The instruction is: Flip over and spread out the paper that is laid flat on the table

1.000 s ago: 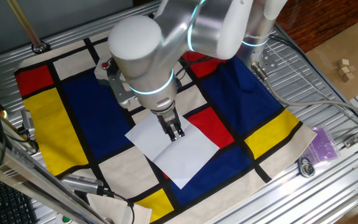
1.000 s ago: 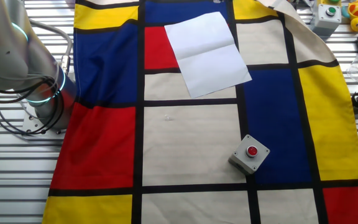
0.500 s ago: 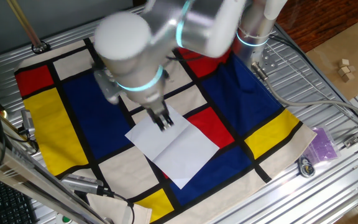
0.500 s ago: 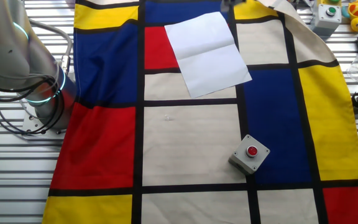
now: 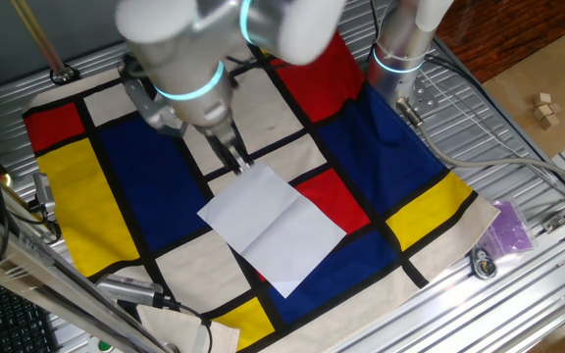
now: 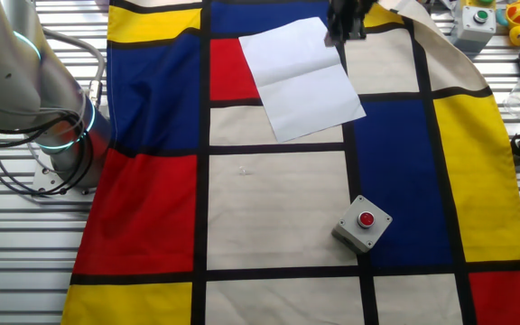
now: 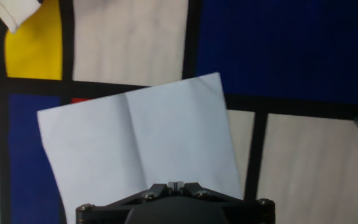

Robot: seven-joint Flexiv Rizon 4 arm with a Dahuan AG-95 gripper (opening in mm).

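Observation:
The white paper (image 5: 273, 221) lies flat on the table's colour-block cloth (image 5: 135, 181), with a crease across its middle. It also shows in the other fixed view (image 6: 301, 77) and in the hand view (image 7: 142, 137). My gripper (image 5: 231, 157) hangs over the paper's far corner, fingers pressed together and holding nothing. In the other fixed view the gripper (image 6: 343, 23) is at the paper's top right corner. In the hand view the shut fingertips (image 7: 175, 185) sit at the sheet's near edge. I cannot tell whether they touch the paper.
A grey box with a red button (image 6: 363, 221) stands on the cloth away from the paper. The arm's base (image 6: 61, 135) is at the cloth's edge. A purple bag (image 5: 510, 226) lies on the bare metal slats (image 5: 518, 162). Small toys (image 6: 477, 18) sit beyond a corner.
The gripper has moved from over the paper's middle crease to its far corner, and the arm has swung away with it. The paper has not moved.

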